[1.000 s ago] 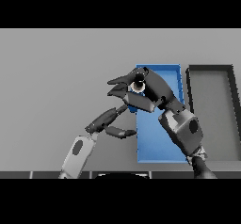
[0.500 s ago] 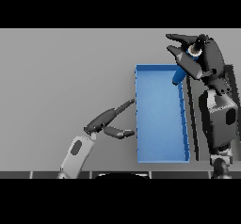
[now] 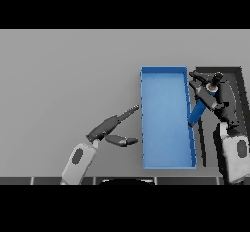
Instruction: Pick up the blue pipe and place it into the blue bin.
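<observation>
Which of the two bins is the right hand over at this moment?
The dark bin at the table's right edge, not the blue bin. The right hand is above it, holding the blue pipe beside the blue bin's right wall.

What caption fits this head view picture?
Right hand holds the blue pipe at the blue rectangular bin's right wall; left hand open beside it.

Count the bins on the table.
2: the blue bin in the middle, and a dark bin to its right, mostly hidden behind the right hand holding the blue pipe.
</observation>
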{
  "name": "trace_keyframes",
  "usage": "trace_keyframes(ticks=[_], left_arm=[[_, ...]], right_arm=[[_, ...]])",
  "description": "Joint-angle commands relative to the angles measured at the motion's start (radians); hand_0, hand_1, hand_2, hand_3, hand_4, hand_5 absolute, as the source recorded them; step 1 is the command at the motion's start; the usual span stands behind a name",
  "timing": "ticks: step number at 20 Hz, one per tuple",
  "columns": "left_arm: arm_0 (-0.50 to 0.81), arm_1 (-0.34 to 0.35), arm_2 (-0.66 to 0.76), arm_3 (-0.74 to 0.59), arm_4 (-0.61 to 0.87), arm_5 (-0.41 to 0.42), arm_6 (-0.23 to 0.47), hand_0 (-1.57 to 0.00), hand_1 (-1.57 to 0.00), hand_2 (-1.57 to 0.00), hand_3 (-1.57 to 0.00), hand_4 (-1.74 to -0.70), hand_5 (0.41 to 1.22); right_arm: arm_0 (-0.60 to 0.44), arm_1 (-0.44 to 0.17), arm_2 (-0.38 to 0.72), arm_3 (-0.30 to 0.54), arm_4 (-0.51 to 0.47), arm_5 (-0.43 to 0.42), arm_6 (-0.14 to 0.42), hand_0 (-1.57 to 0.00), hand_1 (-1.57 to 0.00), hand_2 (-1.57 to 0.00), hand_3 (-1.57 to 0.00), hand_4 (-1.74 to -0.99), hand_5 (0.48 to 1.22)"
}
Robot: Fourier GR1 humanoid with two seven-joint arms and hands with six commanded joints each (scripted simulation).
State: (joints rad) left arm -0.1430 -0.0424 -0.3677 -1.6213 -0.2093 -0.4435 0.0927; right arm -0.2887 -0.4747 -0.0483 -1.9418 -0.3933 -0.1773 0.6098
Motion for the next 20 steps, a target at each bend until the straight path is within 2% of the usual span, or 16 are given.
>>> trace_keyframes(ticks=[1,4,7,8,10,12,13,14,16,17,19,20], left_arm=[[-0.001,0.002,0.004,0.005,-0.005,0.006,0.006,0.00,0.00,0.00,0.00,-0.88,0.425],[-0.003,-0.006,-0.002,0.001,-0.008,0.012,0.017,0.00,0.00,0.00,0.00,-0.88,0.427],[-0.004,-0.002,0.001,0.006,-0.006,0.010,0.011,0.00,0.00,0.00,0.00,-0.89,0.422],[0.001,-0.003,-0.006,-0.004,-0.003,0.004,0.012,0.00,0.00,0.00,0.00,-0.89,0.420],[-0.002,-0.003,-0.011,-0.009,-0.010,0.007,0.017,0.00,0.00,0.00,0.00,-0.88,0.420],[-0.004,0.004,-0.004,-0.011,0.000,-0.003,0.032,0.00,0.00,0.00,0.00,-0.88,0.421],[-0.006,-0.001,-0.007,-0.004,-0.011,0.006,0.033,0.00,0.00,0.00,0.00,-0.88,0.421],[-0.009,-0.005,-0.009,-0.002,-0.017,0.013,0.032,0.00,0.00,0.00,0.00,-0.88,0.422],[0.001,-0.007,-0.019,0.006,-0.028,0.017,0.011,0.00,0.00,0.00,0.00,-0.88,0.425],[0.000,-0.006,-0.018,0.005,-0.026,0.016,0.011,0.00,0.00,0.00,0.00,-0.88,0.427],[0.003,-0.008,-0.016,-0.003,-0.023,0.019,0.014,0.00,0.00,0.00,0.00,-0.88,0.430],[0.007,-0.006,-0.012,-0.010,-0.016,0.017,0.014,0.00,0.00,0.00,0.00,-0.88,0.429]], right_arm=[[0.052,-0.004,0.016,-0.016,0.002,-0.039,0.000,-1.57,-1.57,-1.57,-1.57,-1.741,1.221],[0.175,-0.066,0.088,-0.057,-0.024,-0.161,0.000,-1.57,-1.57,-1.57,-1.57,-1.741,1.221],[0.227,-0.148,0.200,-0.040,-0.035,-0.303,0.000,-1.57,-1.57,-1.57,-1.52,-1.741,1.221],[0.221,-0.172,0.241,-0.024,-0.041,-0.352,0.000,-1.57,-1.57,-1.57,-1.26,-1.741,1.221],[0.234,-0.245,0.321,-0.012,-0.060,-0.439,-0.007,-1.57,-1.57,-1.57,-1.02,-1.741,1.221],[0.214,-0.280,0.375,0.002,-0.060,-0.509,-0.021,-1.57,-1.55,-1.57,-0.85,-1.741,1.221],[0.192,-0.291,0.403,0.029,-0.072,-0.530,-0.011,-1.46,-1.34,-1.34,-0.79,-1.678,1.221],[0.174,-0.307,0.435,0.052,-0.084,-0.550,-0.020,-1.17,-1.07,-1.07,-0.63,-1.592,1.221],[0.149,-0.359,0.486,0.078,-0.131,-0.566,-0.011,-0.75,-0.68,-0.68,-0.40,-1.413,1.221],[0.150,-0.371,0.503,0.090,-0.155,-0.555,0.001,-0.60,-0.55,-0.55,-0.32,-1.337,1.221],[0.131,-0.427,0.572,0.116,-0.220,-0.527,-0.003,-0.38,-0.35,-0.35,-0.21,-1.219,1.137],[0.103,-0.481,0.638,0.136,-0.271,-0.518,0.000,-0.31,-0.28,-0.28,-0.16,-1.175,1.084]])
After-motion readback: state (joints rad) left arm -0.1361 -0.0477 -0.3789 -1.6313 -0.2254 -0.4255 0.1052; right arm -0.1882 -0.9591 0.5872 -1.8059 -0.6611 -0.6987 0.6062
